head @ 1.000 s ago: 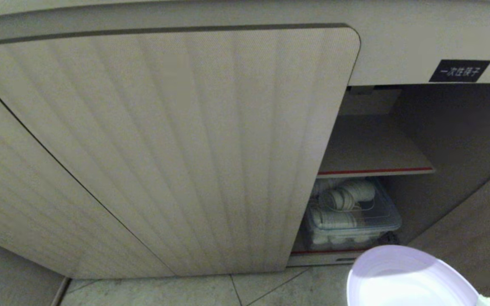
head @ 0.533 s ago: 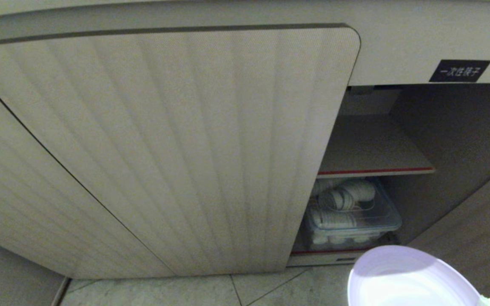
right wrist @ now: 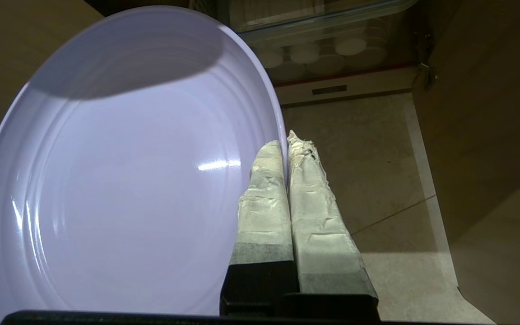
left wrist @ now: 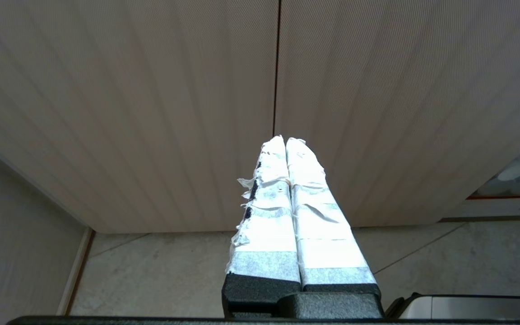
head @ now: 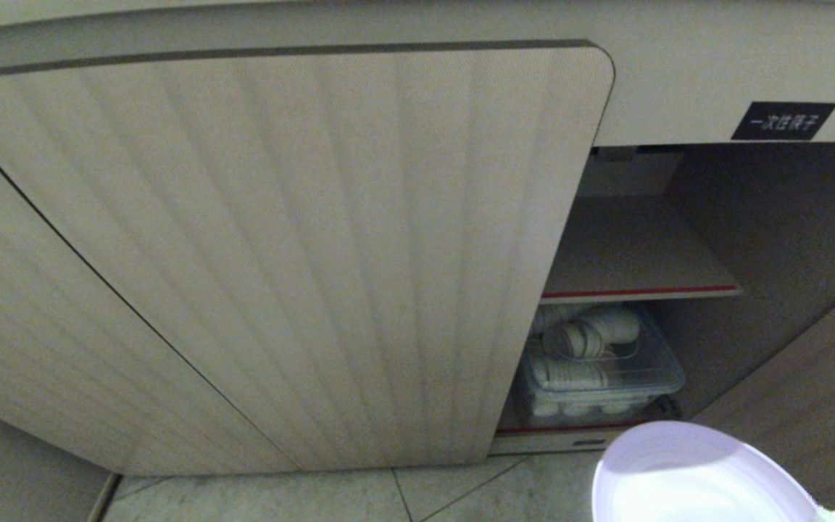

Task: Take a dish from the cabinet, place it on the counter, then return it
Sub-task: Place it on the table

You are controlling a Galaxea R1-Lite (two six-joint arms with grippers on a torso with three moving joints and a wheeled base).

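R gripper (right wrist: pixel 285 137) sits nearest, its two tape-wrapped fingers (right wrist: pixel 263 198) pinched together on the rim of the one lavender dish (right wrist: pixel 120 171), which spreads out to one side of the fingers, face up toward the cam, held in the air in front of the cabinet (head: pixel 301 239) above the tiled floor (right wrist: pixel 368 189). In the head view only the dish's top arc shows, low at the right (head: pixel 686 471). L gripper (left wrist: pixel 285 141) is parked apart, fingers pressed flat together w/ nothing between them, pointing at the seam between two ribbed doors (left wrist: pixel 151 104). Beyond the dish, cabinet opening: 1 red-edged shelf (head: pixel 638 291), bare on top; below it 1 clear lidded bin (head: pixel 602 366) w/ stacked white round dishes inside, too many and too overlapped to count. Farthest, above the opening, 1 small black label (head: pixel 783 121) w/ white Chinese chars, approx. "一次性筷子".
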